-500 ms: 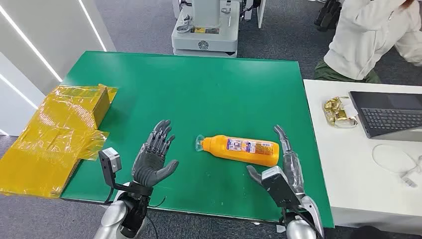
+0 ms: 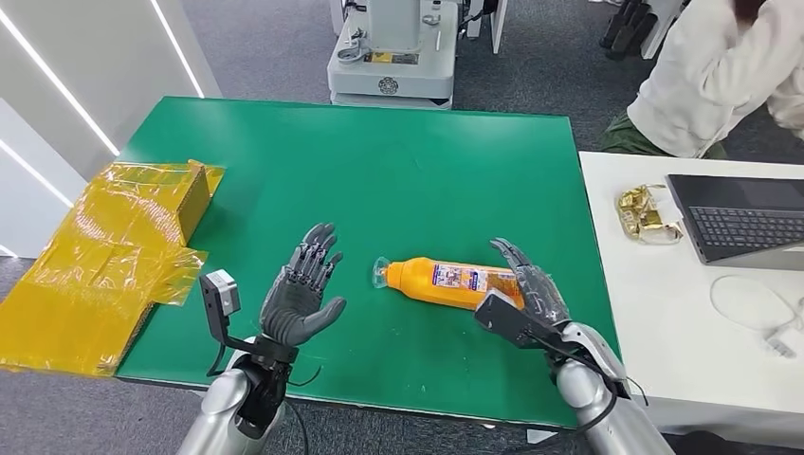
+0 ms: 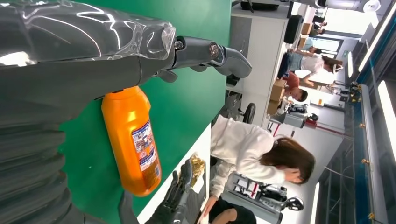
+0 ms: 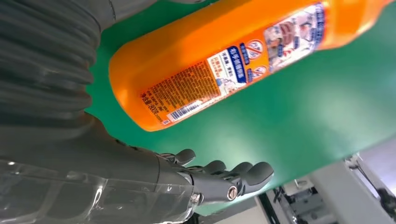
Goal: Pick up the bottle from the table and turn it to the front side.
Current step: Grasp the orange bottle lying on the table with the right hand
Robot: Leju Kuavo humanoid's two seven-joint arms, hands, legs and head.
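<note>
An orange bottle (image 2: 446,282) with a clear cap lies on its side on the green table (image 2: 379,171), cap toward my left hand, its printed back label facing up. My right hand (image 2: 528,287) hovers over the bottle's base end with fingers spread, holding nothing. To the left of the cap my left hand (image 2: 301,290) stands open, palm toward the bottle, a short gap away. The bottle (image 3: 133,140) appears past my left hand's (image 3: 84,60) thumb in the left wrist view. In the right wrist view the bottle (image 4: 224,60) lies close beside my right hand's fingers (image 4: 224,175).
A yellow film-wrapped cardboard box (image 2: 104,256) lies at the table's left edge. To the right stands a white table (image 2: 683,332) with a laptop (image 2: 749,223) and a gold wrapper (image 2: 647,214). A person in white (image 2: 721,76) sits beyond it. A grey machine base (image 2: 391,57) stands behind.
My right hand has swung left and over the bottle's base end, from beside it. My left hand has shifted slightly toward the bottle.
</note>
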